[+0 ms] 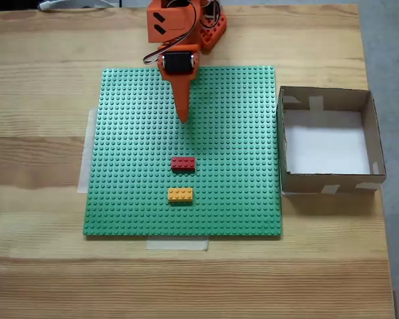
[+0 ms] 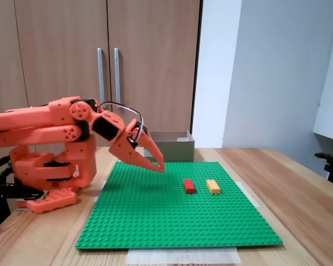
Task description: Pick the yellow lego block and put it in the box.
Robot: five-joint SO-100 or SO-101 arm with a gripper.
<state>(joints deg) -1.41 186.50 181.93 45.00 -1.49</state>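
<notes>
Top camera: a fixed view looking straight down on the green studded baseplate (image 1: 186, 149).
Side camera: a fixed view, low, level, facing cupboards.
Shared: the baseplate (image 2: 177, 205).

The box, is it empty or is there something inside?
Empty, as far as shown. In the fixed view from above, the box shows only its bare white floor, and the yellow lego block sits on the green baseplate.

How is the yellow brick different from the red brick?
The yellow lego block is yellow-orange; the red brick is red. In the top-down fixed view, the yellow one lies farther from the gripper, with the red one between them. Both are about the same size, lie flat and point the same way on the green baseplate.
</notes>
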